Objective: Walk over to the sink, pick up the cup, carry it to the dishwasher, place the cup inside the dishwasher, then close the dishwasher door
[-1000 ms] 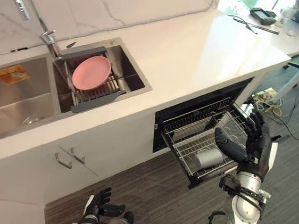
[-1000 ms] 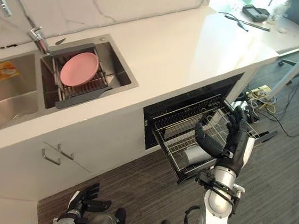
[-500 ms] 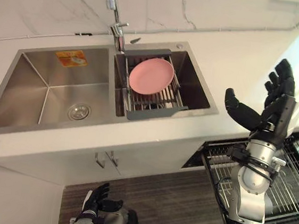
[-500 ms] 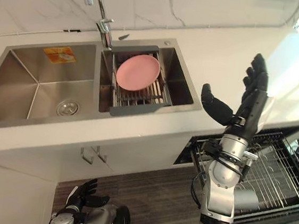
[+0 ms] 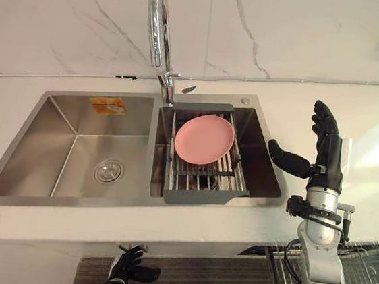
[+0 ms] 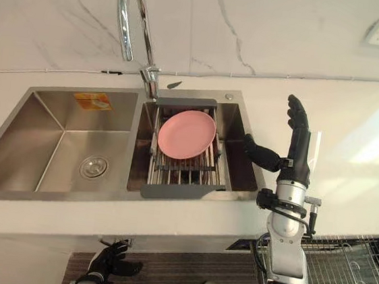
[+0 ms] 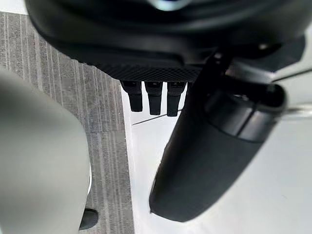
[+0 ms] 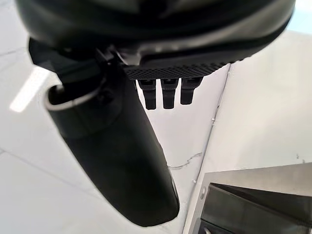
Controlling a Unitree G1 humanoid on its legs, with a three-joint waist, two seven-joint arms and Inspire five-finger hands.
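White counter | sink: rack holds pink plate | right hand fingers straight, empty | left hand relaxed

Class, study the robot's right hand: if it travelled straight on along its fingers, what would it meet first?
Probably the marble wall behind the counter: the right hand points its open fingers there, nothing between, though depth is unclear.

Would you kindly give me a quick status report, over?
Both open, empty: right robot hand raised by sink, left robot hand low. On sink rack, pink plate; dishwasher rack pulled out.
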